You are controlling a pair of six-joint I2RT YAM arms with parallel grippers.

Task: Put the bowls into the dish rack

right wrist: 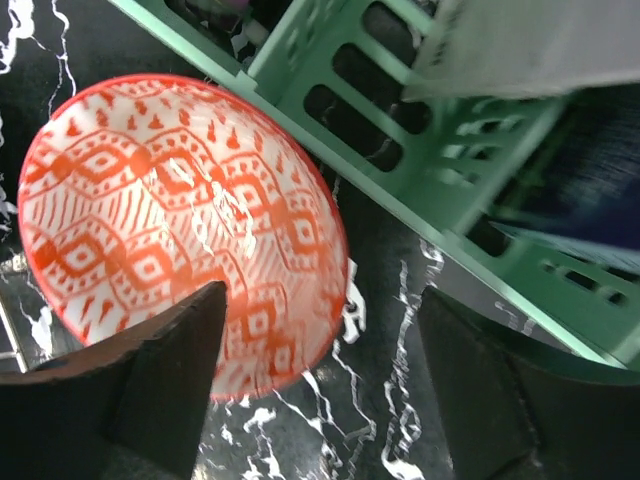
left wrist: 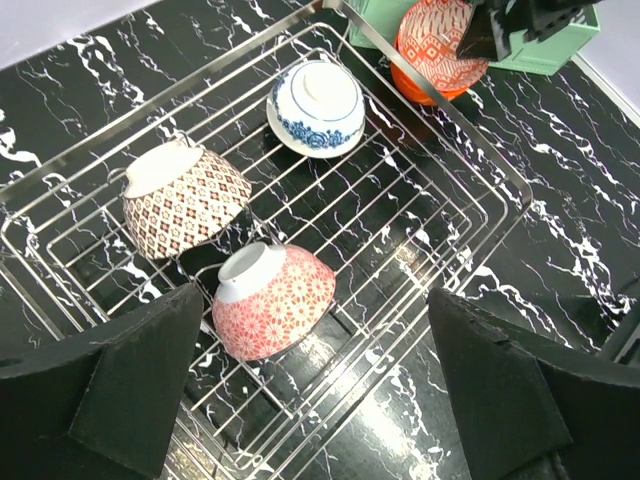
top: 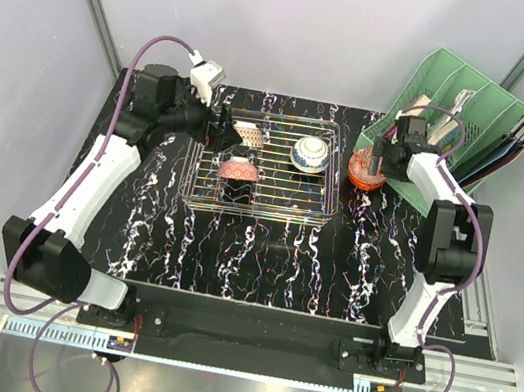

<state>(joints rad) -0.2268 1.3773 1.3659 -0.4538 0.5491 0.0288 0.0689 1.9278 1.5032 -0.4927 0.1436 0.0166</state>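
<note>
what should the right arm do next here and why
Probably lower the right gripper slightly, then close: its open fingers straddle the rim of the orange bowl, which sits outside the dish rack, beside the green organiser.

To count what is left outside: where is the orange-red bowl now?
In the top view the orange-red bowl sits on the table at the right, between the dish rack's right end and the green organiser, below the right claw.
</note>
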